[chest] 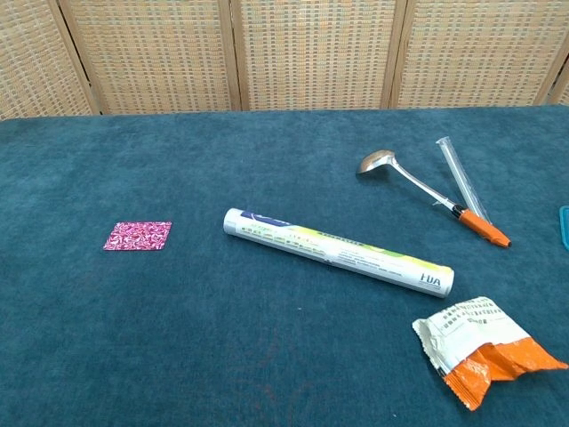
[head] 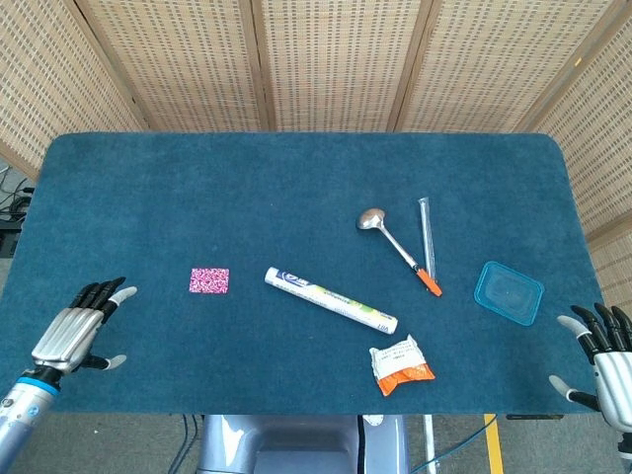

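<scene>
From the head view, I take the white tube (head: 331,299) as my landmark; it lies slantwise near the middle of the blue table (head: 296,188). My left hand (head: 77,333) is over the near edge of the cloth, well to the left of the tube, fingers spread and pointing toward the pink patterned square (head: 208,280). That square lies flat between my left hand and the tube's capped end, apart from both, and it is the thing nearest this hand. I hold nothing there, and I cannot tell whether my palm grazes the cloth. My right hand (head: 604,357) sits at the near right corner, far right of the tube, fingers fanned wide and empty; the blue lid (head: 509,292) lies just up from it, untouched. Up and right of the tube, a spoon with an orange handle (head: 398,250) and a clear glass tube (head: 427,240) lie with their near ends close together, as if laid down as a pair. The torn white-and-orange packet (head: 400,364) lies crumpled just below the tube's right end.

In the chest view neither hand shows. The white tube (chest: 338,252) crosses the middle, the pink square (chest: 138,236) to its left, the spoon (chest: 431,196) and glass tube (chest: 458,173) beyond its right end, the packet (chest: 480,351) in front of that end.
</scene>
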`<state>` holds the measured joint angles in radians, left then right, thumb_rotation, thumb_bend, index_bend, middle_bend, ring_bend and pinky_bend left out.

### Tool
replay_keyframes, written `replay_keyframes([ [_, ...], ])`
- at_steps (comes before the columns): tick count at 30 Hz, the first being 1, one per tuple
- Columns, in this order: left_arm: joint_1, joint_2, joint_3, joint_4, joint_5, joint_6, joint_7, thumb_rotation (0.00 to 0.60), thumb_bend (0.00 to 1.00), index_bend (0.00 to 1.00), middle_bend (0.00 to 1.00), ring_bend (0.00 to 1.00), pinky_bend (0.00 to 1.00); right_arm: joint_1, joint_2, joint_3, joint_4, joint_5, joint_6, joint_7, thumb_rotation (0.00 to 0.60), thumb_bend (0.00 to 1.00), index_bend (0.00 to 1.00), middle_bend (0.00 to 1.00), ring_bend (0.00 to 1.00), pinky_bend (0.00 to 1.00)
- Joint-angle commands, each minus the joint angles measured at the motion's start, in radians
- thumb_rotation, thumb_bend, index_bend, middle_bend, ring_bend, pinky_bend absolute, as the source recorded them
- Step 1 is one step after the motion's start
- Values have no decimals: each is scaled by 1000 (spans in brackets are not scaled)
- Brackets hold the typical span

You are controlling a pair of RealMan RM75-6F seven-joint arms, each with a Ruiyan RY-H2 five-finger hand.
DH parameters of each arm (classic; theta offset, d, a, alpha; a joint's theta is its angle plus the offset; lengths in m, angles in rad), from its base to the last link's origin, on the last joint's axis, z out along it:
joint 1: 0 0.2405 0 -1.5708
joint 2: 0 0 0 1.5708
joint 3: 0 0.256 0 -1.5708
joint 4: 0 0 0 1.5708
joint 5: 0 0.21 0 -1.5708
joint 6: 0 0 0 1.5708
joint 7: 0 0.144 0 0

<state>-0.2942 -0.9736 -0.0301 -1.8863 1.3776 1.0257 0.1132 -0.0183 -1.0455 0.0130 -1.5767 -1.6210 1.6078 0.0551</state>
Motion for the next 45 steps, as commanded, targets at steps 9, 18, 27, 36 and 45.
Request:
replay_keyframes([
  [9, -201, -21, -42, 50, -86, -286, -109, 600, 0, 76, 0, 0, 0, -4, 1, 1, -1, 5, 3, 1, 600, 2, 212, 169, 0, 0],
  [18, -346, -112, -67, 160, -208, -468, -156, 600, 0, 76, 0, 0, 0, -10, 5, 2, -4, 14, 5, 0, 600, 2, 212, 170, 0, 0],
  [27, -399, -171, -67, 204, -300, -484, -156, 260, 0, 76, 0, 0, 0, -18, 8, 3, -3, 18, 14, 4, 600, 2, 212, 170, 0, 0],
  [36, -415, -192, -57, 219, -318, -489, -181, 174, 0, 76, 0, 0, 0, -21, 8, 4, 2, 16, 18, 10, 600, 2, 212, 170, 0, 0],
  [45, -455, -234, -47, 264, -347, -515, -181, 167, 0, 76, 0, 0, 0, -24, 10, 5, 0, 17, 21, 8, 600, 2, 212, 170, 0, 0],
])
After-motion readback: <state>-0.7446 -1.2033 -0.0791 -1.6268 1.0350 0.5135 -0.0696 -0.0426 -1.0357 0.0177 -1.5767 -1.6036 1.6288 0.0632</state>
